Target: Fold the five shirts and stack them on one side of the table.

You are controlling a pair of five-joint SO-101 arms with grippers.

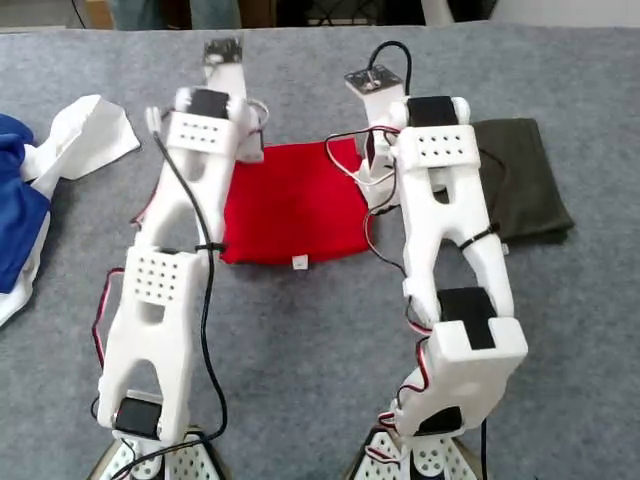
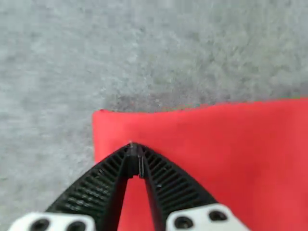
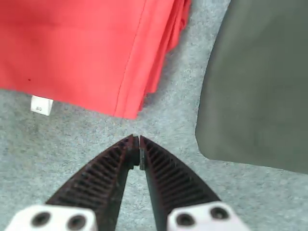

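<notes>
1. Jaws of the left gripper [image 2: 135,155] were held shut over a corner of the folded red shirt [image 2: 231,154], with no cloth seen caught between them.
2. The right gripper [image 3: 135,144] was likewise closed and empty, poised over the grey table [image 3: 72,134] between the red shirt and a folded dark shirt [image 3: 260,82].
3. A blue shirt [image 1: 15,200] and a white shirt [image 1: 85,135] were left crumpled beyond the left arm.

Red shirt [image 1: 295,215] w/ white tag [image 1: 298,262], dk olive-grey shirt [image 1: 520,180], blue shirt [image 1: 15,210], white shirt [image 1: 90,130], grey mottled table [image 1: 320,340].
</notes>
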